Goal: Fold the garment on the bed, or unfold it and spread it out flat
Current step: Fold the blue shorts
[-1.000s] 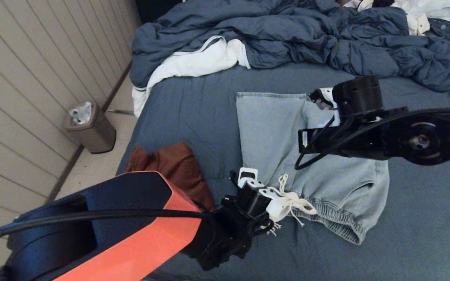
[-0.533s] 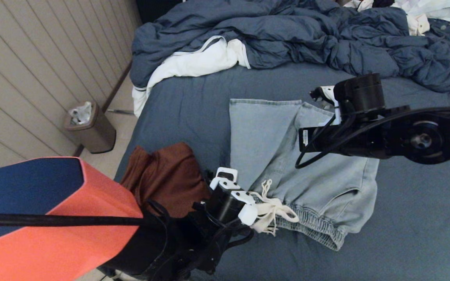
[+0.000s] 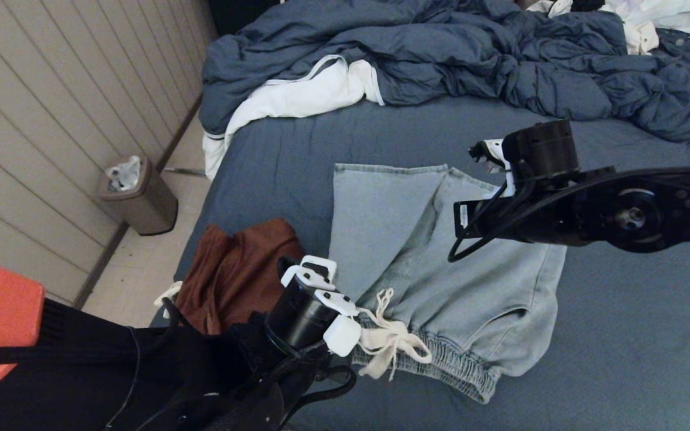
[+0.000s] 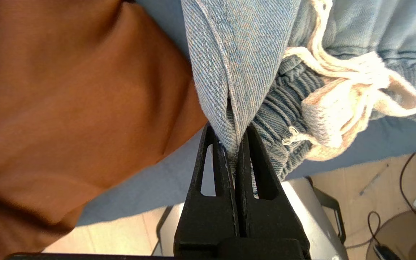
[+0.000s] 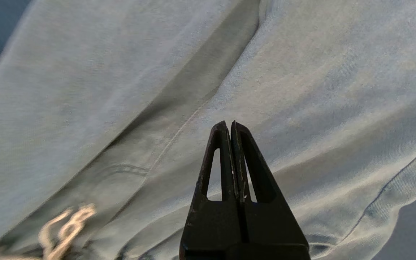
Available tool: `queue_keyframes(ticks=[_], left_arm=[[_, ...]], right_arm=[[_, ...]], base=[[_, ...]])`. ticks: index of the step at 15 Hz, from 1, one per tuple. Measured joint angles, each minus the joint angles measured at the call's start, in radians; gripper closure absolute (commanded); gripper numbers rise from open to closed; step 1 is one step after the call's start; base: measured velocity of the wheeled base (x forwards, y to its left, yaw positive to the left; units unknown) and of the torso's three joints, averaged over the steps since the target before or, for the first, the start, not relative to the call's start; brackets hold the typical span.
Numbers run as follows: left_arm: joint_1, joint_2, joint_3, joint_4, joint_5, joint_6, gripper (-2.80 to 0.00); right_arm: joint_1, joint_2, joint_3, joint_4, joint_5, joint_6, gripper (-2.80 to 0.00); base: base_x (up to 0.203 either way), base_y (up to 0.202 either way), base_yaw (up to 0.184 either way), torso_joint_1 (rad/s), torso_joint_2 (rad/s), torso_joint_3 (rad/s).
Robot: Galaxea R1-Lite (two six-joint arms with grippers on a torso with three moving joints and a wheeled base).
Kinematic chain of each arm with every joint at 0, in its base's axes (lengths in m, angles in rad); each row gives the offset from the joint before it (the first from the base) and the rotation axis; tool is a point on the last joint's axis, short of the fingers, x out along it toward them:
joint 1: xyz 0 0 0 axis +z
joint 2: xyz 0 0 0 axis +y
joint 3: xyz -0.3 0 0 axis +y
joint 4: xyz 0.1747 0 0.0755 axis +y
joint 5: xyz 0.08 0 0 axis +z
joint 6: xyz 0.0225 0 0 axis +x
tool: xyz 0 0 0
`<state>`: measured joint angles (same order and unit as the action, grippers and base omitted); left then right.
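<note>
Bed (image 3: 297, 155): large, covered by a slate-blue fitted sheet, with a rumpled dark blue duvet (image 3: 471, 54) and its white lining heaped at the far end. Garment (image 3: 441, 287): light blue denim shorts with an elasticated waistband and a cream drawstring (image 3: 390, 347), laid on the sheet near the bed's near edge, legs pointing toward the duvet. Rust-brown cloth (image 3: 237, 272): bunched at the bed's left edge, just beside the shorts. Waste bin (image 3: 138, 197): stood on the floor by the panelled wall. Left hand (image 4: 235, 148): placed at the waistband corner, fingers clamped together on a fold of the denim. Right hand (image 5: 231, 124): held over the shorts' leg area, fingers pressed together with nothing seen between them.
</note>
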<state>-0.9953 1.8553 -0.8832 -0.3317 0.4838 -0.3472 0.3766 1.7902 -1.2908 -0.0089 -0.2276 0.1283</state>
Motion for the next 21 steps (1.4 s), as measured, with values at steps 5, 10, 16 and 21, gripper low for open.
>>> queue_keyframes(ticks=[5, 10, 16, 21], left_arm=[[-0.013, -0.094, 0.016, 0.106, -0.013, 0.0, 0.0], [-0.017, -0.139, 0.048, 0.127, -0.02, -0.005, 0.0], [-0.098, -0.041, 0.033, 0.004, -0.013, -0.006, 0.0], [-0.226, 0.066, -0.022, -0.22, 0.032, 0.01, 0.0]], right_arm=[[-0.001, 0.037, -0.006, 0.004, 0.006, -0.005, 0.0], [0.003, 0.1, 0.012, -0.001, 0.012, -0.014, 0.0], [0.002, 0.119, 0.008, -0.004, 0.012, -0.016, 0.0], [-0.017, 0.117, -0.002, -0.004, 0.011, -0.016, 0.0]], base=[[0.0, 0.0, 0.0, 0.0, 0.0, 0.0], [0.0, 0.0, 0.0, 0.0, 0.0, 0.0], [0.0, 0.0, 0.0, 0.0, 0.0, 0.0], [0.0, 0.0, 0.0, 0.0, 0.0, 0.0]])
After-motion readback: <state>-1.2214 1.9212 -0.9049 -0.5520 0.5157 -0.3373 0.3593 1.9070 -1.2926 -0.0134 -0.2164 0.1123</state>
